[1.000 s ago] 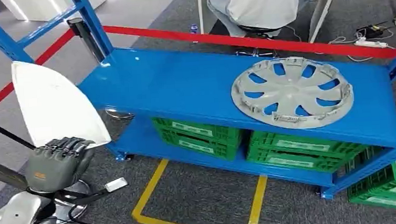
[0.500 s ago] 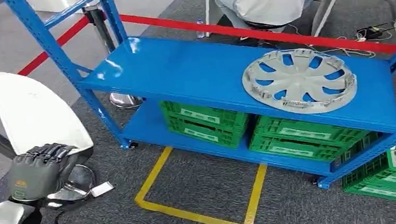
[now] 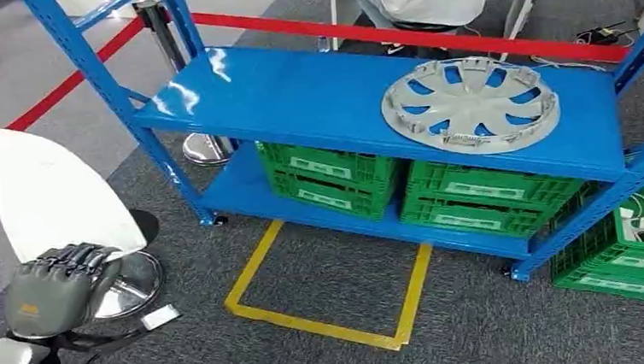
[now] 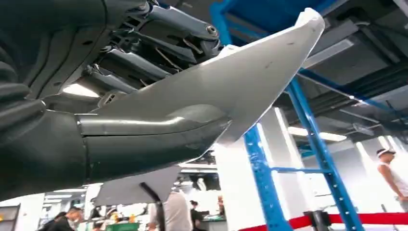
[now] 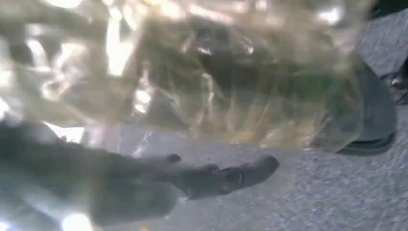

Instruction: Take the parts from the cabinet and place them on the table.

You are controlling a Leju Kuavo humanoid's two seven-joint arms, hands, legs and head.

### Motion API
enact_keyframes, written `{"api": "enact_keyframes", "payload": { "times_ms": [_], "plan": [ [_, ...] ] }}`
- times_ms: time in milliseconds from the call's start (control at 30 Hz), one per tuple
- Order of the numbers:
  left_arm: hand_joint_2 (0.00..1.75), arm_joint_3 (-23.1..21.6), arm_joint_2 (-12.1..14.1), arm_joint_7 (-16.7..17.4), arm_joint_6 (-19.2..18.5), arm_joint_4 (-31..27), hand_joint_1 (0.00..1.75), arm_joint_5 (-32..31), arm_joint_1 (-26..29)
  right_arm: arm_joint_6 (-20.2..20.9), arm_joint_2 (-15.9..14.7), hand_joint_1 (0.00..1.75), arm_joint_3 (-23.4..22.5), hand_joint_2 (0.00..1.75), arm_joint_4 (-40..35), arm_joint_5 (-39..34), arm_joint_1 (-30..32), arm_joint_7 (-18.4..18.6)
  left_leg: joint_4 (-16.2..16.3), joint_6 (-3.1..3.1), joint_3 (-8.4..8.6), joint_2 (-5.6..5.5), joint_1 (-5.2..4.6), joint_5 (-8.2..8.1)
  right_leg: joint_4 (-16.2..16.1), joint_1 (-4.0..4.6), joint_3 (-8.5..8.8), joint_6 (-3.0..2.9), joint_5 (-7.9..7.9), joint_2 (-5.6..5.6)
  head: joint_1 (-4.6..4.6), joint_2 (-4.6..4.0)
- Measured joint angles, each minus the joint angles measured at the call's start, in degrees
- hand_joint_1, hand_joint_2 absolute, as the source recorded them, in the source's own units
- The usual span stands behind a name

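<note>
Grey carpet, one blue rack [image 3: 313, 105] with one hubcap [image 3: 470, 105], left hand [image 3: 52, 286] fingers clasping one white panel [image 3: 50, 197]; right hand's grip unclear.

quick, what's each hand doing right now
Left hand: holding a white panel, fingers curled over its lower edge.
Right hand: cannot be told; its wrist view is blurred behind something clear and shiny.

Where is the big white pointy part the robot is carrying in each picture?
Head view: the white part stands up at the left, gripped at its base by the left hand.
Left wrist view: it stretches across the middle.
Right wrist view: too blurred to tell.
Shared landmark: the blue rack post.
</note>
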Motion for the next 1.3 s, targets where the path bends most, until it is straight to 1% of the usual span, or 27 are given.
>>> {"api": "enact_keyframes", "payload": {
  "times_ms": [67, 100, 133, 200, 233, 267, 400, 433, 467, 533, 567, 600, 667, 733, 800, 833, 900, 933, 1000, 1033, 1067, 1100, 1133, 1167, 1200, 1233, 1300],
  "plan": [
    [1.75, 0.68, 0.02, 0.13, 0.00, -0.07, 1.64, 0.09, 0.73, 0.00, 0.07, 0.00, 0.33, 0.00, 0.00, 0.00, -0.01, 0.04, 8.96, -0.47, -1.89, 0.00, 0.38, -4.69, 0.69, 0.03, -1.73, -0.12, 0.89, -0.21, 0.06, 0.00],
    [1.75, 0.92, 0.11, 0.22, 0.00, -0.13, 1.64, 0.09, 1.11, 0.00, 0.07, 0.00, 0.53, 0.00, -0.02, 0.00, -0.02, 0.04, 11.12, -0.58, -1.88, 0.00, 0.54, -4.71, 1.06, 0.03, -2.59, -0.08, 1.19, -0.28, 0.09, 0.00],
    [1.75, 1.14, 0.15, 0.26, 0.00, -0.20, 1.64, 0.09, 1.45, 0.00, 0.07, 0.00, 0.55, 0.00, -0.02, 0.00, -0.01, 0.04, 10.91, -0.68, -0.72, 0.00, 0.70, -3.33, 1.54, 0.02, -3.52, -0.05, 1.53, -0.36, 0.09, 0.00],
    [1.75, 1.88, 0.52, 0.35, 0.02, -0.68, 1.64, 0.11, 2.11, 0.00, 0.07, 0.00, 0.63, 0.00, -0.07, 0.00, -0.02, 0.04, 4.63, -0.76, 4.38, 0.00, 1.06, 0.48, 2.50, -0.01, -5.00, 0.17, 1.94, -0.38, 0.09, 0.00],
    [1.75, 2.19, 0.83, 0.37, 0.02, -0.94, 1.64, 0.13, 2.32, 0.00, 0.07, 0.00, 0.66, 0.00, -0.09, 0.00, -0.04, 0.04, -0.58, -0.75, 8.14, -0.01, 1.21, 1.34, 2.98, 0.00, -5.49, 0.37, 2.08, -0.37, 0.09, 0.00],
    [1.75, 2.45, 1.19, 0.39, 0.02, -1.22, 1.64, 0.26, 2.42, 0.00, 0.07, 0.00, 0.66, 0.00, -0.11, 0.00, -0.07, 0.04, -4.32, -0.70, 10.45, -0.06, 1.05, 0.13, 3.44, 0.33, -6.03, 0.65, 2.25, -0.34, 0.04, 0.00],
    [1.75, 3.04, 2.19, 0.46, 0.04, -2.03, 1.64, 0.29, 3.61, 0.77, 0.37, 0.00, 1.01, 0.00, -0.28, 0.00, -0.43, -0.13, -6.06, 0.58, 10.00, -0.12, 0.62, 0.44, 3.41, 0.22, -7.20, 2.10, 4.16, -0.28, 0.13, 0.00],
    [1.75, 3.08, 2.27, 0.46, 0.04, -2.21, 1.64, 0.29, 3.63, 1.34, 0.61, 0.00, 1.25, 0.00, -0.22, 0.00, -0.58, -0.18, -7.11, 0.87, 9.61, 0.17, 1.05, 0.64, 4.14, 0.02, -7.93, 2.42, 2.83, 0.01, 0.17, -0.02],
    [1.75, 3.11, 2.38, 0.46, 0.04, -2.27, 1.64, 0.29, 3.83, 1.93, 0.90, 0.00, 1.40, 0.00, -0.07, 0.00, -0.79, -0.22, -6.88, 1.67, 8.73, 0.19, 0.91, 1.27, 5.87, 0.05, -9.18, 2.53, -0.10, 0.18, 0.39, 0.00],
    [1.75, 3.19, 2.43, 0.46, 0.04, -2.45, 1.64, 0.29, 3.99, 2.40, 1.44, 0.00, 1.49, 0.00, 0.39, 0.00, -0.92, -0.22, -6.87, 2.24, 7.23, 0.22, 0.59, 2.45, 13.64, 0.03, -11.16, 2.51, -6.68, 0.33, 0.55, -0.02],
    [1.75, 3.19, 2.47, 0.46, 0.04, -2.45, 1.64, 0.26, 4.07, 2.43, 1.75, 0.00, 1.57, 0.00, 0.59, 0.00, -0.99, -0.22, -6.87, 2.42, 6.37, 0.22, 0.28, 3.15, 17.91, 0.05, -11.80, 2.42, -8.78, 0.37, 0.57, 0.00],
    [1.75, 3.19, 2.47, 0.46, 0.04, -2.45, 1.64, 0.26, 4.14, 2.43, 1.90, 0.00, 1.66, 0.00, 0.77, 0.00, -1.09, -0.22, -6.83, 2.53, 5.59, 0.22, -0.02, 3.81, 20.28, 0.09, -11.67, 2.27, -8.94, 0.38, 0.50, 0.00],
    [1.75, 3.13, 2.43, 0.46, 0.04, -2.45, 1.64, 0.20, 4.17, 2.40, 2.06, 0.00, 1.86, 0.00, 1.09, 0.00, -1.33, -0.22, -6.71, 2.60, 3.83, 0.22, -0.46, 5.15, 18.89, 0.32, -8.53, 1.64, -4.60, 0.41, 0.48, 0.00],
    [1.75, 3.13, 2.43, 0.46, 0.04, -2.45, 1.64, 0.09, 4.16, 2.27, 2.10, 0.00, 1.88, 0.00, 1.27, 0.00, -1.61, -0.15, -6.59, 2.49, 2.33, 0.20, -0.66, 6.46, 10.61, 0.88, -2.00, 0.87, -0.74, 0.42, 0.50, 0.00],
    [1.75, 3.15, 2.38, 0.46, 0.04, -2.54, 1.64, 0.09, 4.10, 2.14, 2.10, 0.00, 1.90, 0.00, 1.36, 0.00, -1.89, -0.07, -6.45, 2.14, 1.73, 0.16, -0.87, 7.63, -0.28, 1.33, 5.19, 0.28, -3.92, 0.43, 0.46, 0.00],
    [1.75, 3.15, 2.36, 0.46, 0.04, -2.54, 1.64, 0.04, 4.00, 2.08, 2.12, 0.00, 1.90, 0.00, 1.40, 0.00, -2.01, -0.09, -6.61, 1.94, 1.64, 0.26, -0.73, 8.40, -1.28, 1.40, 4.85, 0.34, -4.41, 0.43, 0.41, 0.00],
    [1.75, 3.06, 2.34, 0.46, 0.04, -2.54, 1.64, 0.02, 3.75, 2.10, 2.12, 0.00, 1.99, 0.00, 1.40, 0.00, -1.97, -0.48, -7.10, 1.30, 1.56, 0.25, -0.44, 9.79, -0.93, 1.74, 4.12, -0.03, -3.38, 0.42, 0.50, 0.00],
    [1.75, 3.04, 2.38, 0.46, 0.04, -2.54, 1.64, 0.00, 3.76, 2.10, 2.14, 0.00, 2.12, 0.00, 1.36, 0.00, -1.95, -0.48, -6.85, 0.97, 1.22, 0.08, -0.42, 9.40, -1.39, 1.13, 3.59, -0.47, -2.32, 0.14, 0.57, -0.02],
    [1.75, 3.04, 2.36, 0.44, 0.04, -2.54, 1.64, 0.00, 3.73, 2.10, 2.10, 0.00, 2.30, 0.00, 1.38, 0.00, -2.08, -0.48, -3.16, 0.12, 0.11, -0.01, -0.16, 2.31, -1.11, 1.20, 1.98, -1.34, -1.09, -0.27, 0.26, -0.02],
    [1.75, 3.02, 2.36, 0.44, 0.04, -2.54, 1.64, 0.00, 3.71, 2.08, 2.10, 0.00, 2.34, 0.00, 1.36, 0.00, -2.05, -0.48, 1.39, -0.26, -0.58, -0.01, 0.09, -1.95, -0.99, 1.20, 0.98, -1.34, -0.30, -0.36, 0.24, 0.00],
    [1.75, 2.95, 2.34, 0.41, 0.04, -2.54, 1.64, 0.00, 3.72, 2.08, 2.10, 0.00, 2.40, 0.00, 1.36, 0.00, -2.03, -0.46, 6.15, -0.54, -1.23, -0.01, 0.31, -4.69, -0.72, 1.20, -0.13, -1.29, 0.47, -0.42, 0.24, 0.00],
    [1.75, 2.93, 2.32, 0.41, 0.04, -2.54, 1.64, 0.00, 3.71, 2.08, 2.10, 0.00, 2.45, 0.00, 1.36, 0.00, -2.04, -0.46, 10.11, -0.77, -1.52, 0.00, 0.51, -5.27, -0.29, 1.20, -1.00, -1.20, 1.22, -0.46, 0.24, -0.02],
    [1.75, 2.93, 2.29, 0.41, 0.04, -2.54, 1.64, 0.00, 3.70, 2.08, 2.10, 0.00, 2.45, 0.00, 1.36, 0.00, -2.04, -0.46, 11.97, -0.96, -1.15, 0.00, 0.75, -3.80, 0.25, 1.17, -2.22, -1.10, 1.89, -0.51, 0.17, 0.00],
    [1.75, 2.93, 2.29, 0.42, 0.04, -2.54, 1.64, 0.00, 3.69, 2.08, 2.10, 0.00, 2.45, 0.00, 1.36, 0.00, -2.06, -0.46, 11.75, -1.17, 0.21, 0.01, 1.00, -1.02, 0.92, 1.12, -3.77, -0.90, 2.51, -0.54, 0.19, 0.00],
    [1.75, 2.93, 2.29, 0.41, 0.04, -2.54, 1.64, 0.00, 3.67, 2.08, 2.10, 0.00, 2.45, 0.00, 1.36, 0.00, -2.06, -0.46, 9.64, -1.30, 2.34, 0.00, 1.23, 1.09, 1.58, 1.06, -5.16, -0.67, 2.97, -0.54, 0.17, 0.00],
    [1.75, 2.93, 2.29, 0.41, 0.04, -2.54, 1.64, 0.00, 3.65, 2.08, 2.10, 0.00, 2.45, 0.00, 1.36, 0.00, -2.07, -0.46, 5.66, -1.42, 5.66, 0.00, 1.42, 1.93, 2.24, 0.98, -6.31, -0.38, 3.36, -0.52, 0.20, 0.00],
    [1.75, 2.95, 2.36, 0.39, 0.04, -2.58, 1.64, 0.00, 3.40, 2.05, 1.99, 0.00, 2.47, 0.00, 1.36, 0.00, -2.10, -0.46, -5.82, -1.28, 13.74, -0.17, 1.40, -1.57, 3.72, 1.17, -7.76, 0.26, 3.98, -0.44, 0.11, 0.00]
  ]
}}
